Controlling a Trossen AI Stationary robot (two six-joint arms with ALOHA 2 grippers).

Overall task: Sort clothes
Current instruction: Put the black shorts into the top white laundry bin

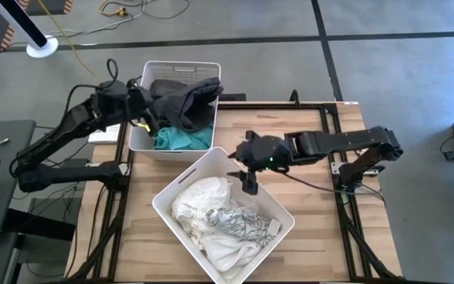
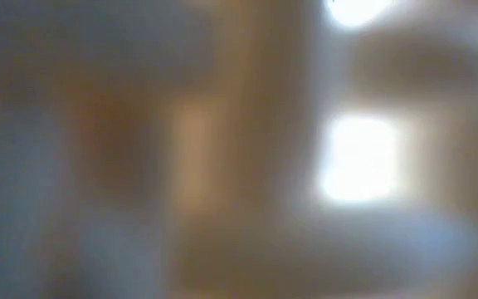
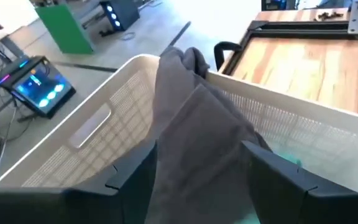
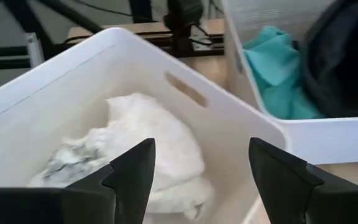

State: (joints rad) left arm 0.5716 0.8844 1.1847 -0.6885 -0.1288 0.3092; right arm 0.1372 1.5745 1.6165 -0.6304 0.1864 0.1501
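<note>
The far white bin point(image 1: 139, 134) holds a teal garment point(image 1: 181, 139) and a dark grey garment point(image 1: 186, 101). The grey one's far end is draped over the bin's rim point(image 3: 185, 59). My left gripper point(image 1: 143, 107) hovers open at this bin's left side, with the grey garment point(image 3: 197, 124) showing between its fingers. The near white bin point(image 1: 278, 213), set at a slant, holds white clothes point(image 1: 203, 201) and a grey-white patterned piece point(image 1: 239, 221). My right gripper point(image 1: 248, 183) is open above that bin's far right rim, over the white clothes point(image 4: 148, 134). The low view is blurred out. My left gripper point(image 3: 199, 149) is open, with the dark grey garment's near part point(image 3: 197, 180) filling the gap between its two fingers. I cannot tell whether the fingers touch the cloth. The garment lies in the far bin, its far end over the rim.
Bare wooden tabletop point(image 1: 329, 237) lies to the right of both bins. A black metal frame point(image 1: 321, 110) runs along the table's edges. A lit tablet point(image 3: 36, 87) sits beyond the far bin, off the table.
</note>
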